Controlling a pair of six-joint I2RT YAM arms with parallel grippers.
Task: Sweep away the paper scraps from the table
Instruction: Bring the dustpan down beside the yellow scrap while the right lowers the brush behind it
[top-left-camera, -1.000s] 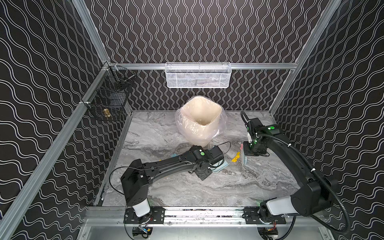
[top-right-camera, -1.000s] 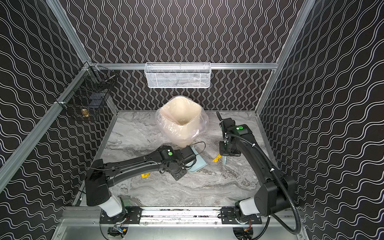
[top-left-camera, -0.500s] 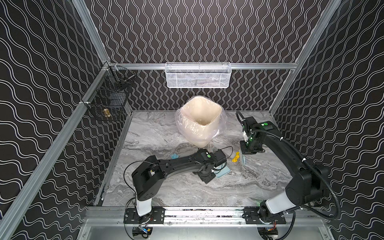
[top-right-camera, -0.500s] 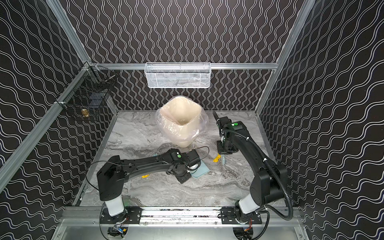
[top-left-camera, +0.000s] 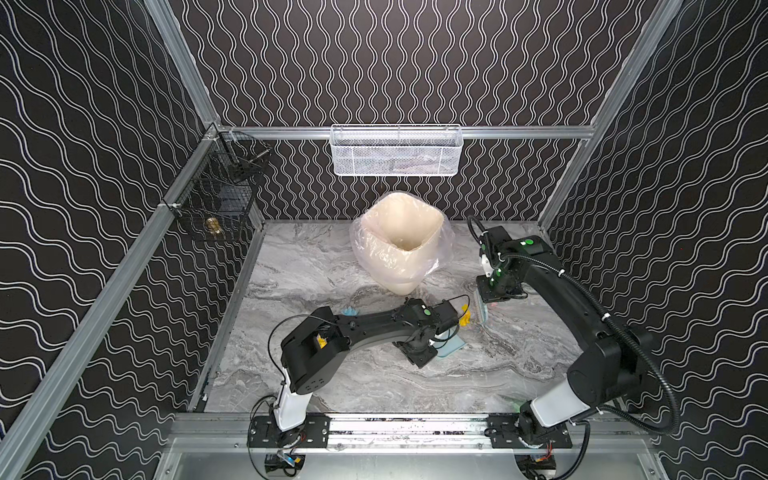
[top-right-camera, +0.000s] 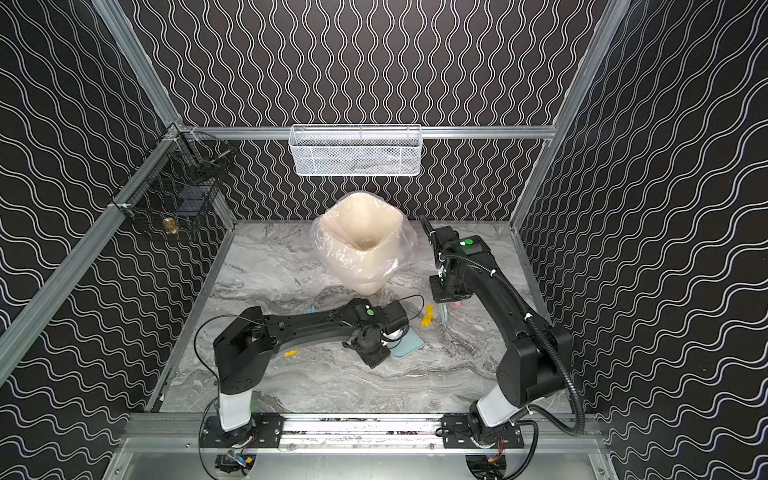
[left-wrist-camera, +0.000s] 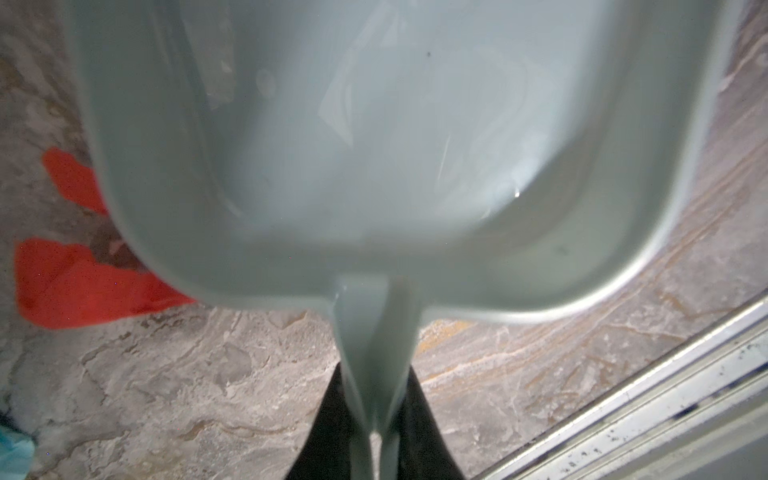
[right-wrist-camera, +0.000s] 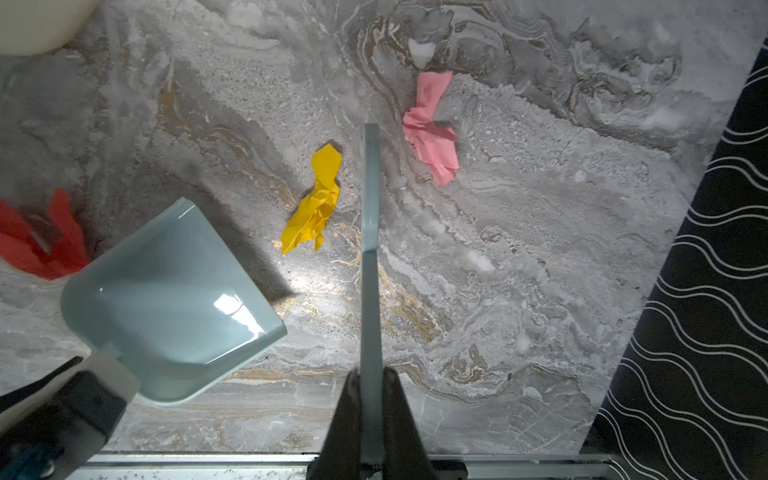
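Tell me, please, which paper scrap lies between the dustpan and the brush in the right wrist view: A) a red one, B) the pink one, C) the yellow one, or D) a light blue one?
C: the yellow scrap lies on the table between the dustpan and the brush, while the pink scrap is on the brush's other side and the red scraps lie beyond the dustpan.

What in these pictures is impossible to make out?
The red scrap: left wrist view, partly under the dustpan.
The brush: right wrist view shows only its thin edge.
Inside the white mesh basket: both top views, blurred behind mesh.
The brass thing in the black wire basket: both top views, too small.
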